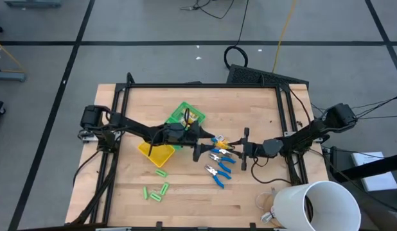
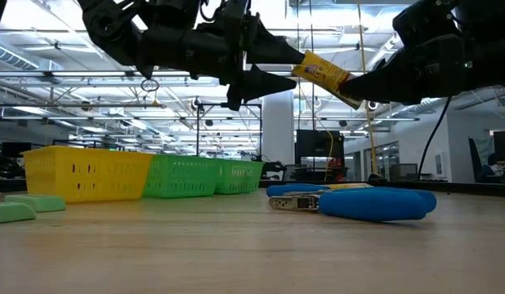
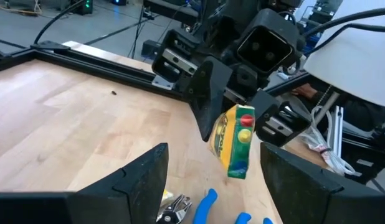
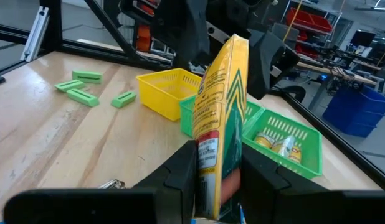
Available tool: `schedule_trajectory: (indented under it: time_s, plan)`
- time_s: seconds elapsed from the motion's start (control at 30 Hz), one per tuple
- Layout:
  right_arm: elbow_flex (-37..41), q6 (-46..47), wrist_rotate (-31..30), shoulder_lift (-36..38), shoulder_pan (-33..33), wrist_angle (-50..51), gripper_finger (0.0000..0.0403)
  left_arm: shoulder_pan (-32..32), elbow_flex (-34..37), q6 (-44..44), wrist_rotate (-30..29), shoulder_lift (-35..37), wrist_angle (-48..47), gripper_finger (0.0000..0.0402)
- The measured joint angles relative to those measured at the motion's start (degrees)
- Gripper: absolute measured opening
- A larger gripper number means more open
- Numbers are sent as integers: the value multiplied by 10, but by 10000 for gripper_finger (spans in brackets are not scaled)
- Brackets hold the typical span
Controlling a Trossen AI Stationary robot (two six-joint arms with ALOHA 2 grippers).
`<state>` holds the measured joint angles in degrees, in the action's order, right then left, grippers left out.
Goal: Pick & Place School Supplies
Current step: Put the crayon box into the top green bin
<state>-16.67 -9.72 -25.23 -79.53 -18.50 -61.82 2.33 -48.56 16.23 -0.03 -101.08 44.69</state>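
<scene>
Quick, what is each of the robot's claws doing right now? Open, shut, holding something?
Left gripper: open, empty, facing the yellow box in mid-air.
Right gripper: shut on the yellow box, held up above the table.

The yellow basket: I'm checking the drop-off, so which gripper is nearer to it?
Left. The left gripper hangs open just beside the yellow basket, facing the right gripper, which sits farther away over the blue-handled tools, shut on a yellow crayon box.
</scene>
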Motion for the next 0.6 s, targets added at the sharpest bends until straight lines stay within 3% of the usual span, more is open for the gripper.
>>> schedule_trajectory:
  time_s: [0.4, 0.6]
  plan:
    - [0, 2, 0, 0, 0, 0, 86, 4, -26, 21, 40, 0, -32, 292]
    - [0, 7, 1, 0, 0, 0, 86, 11, -54, -12, 3, 0, -90, 315]
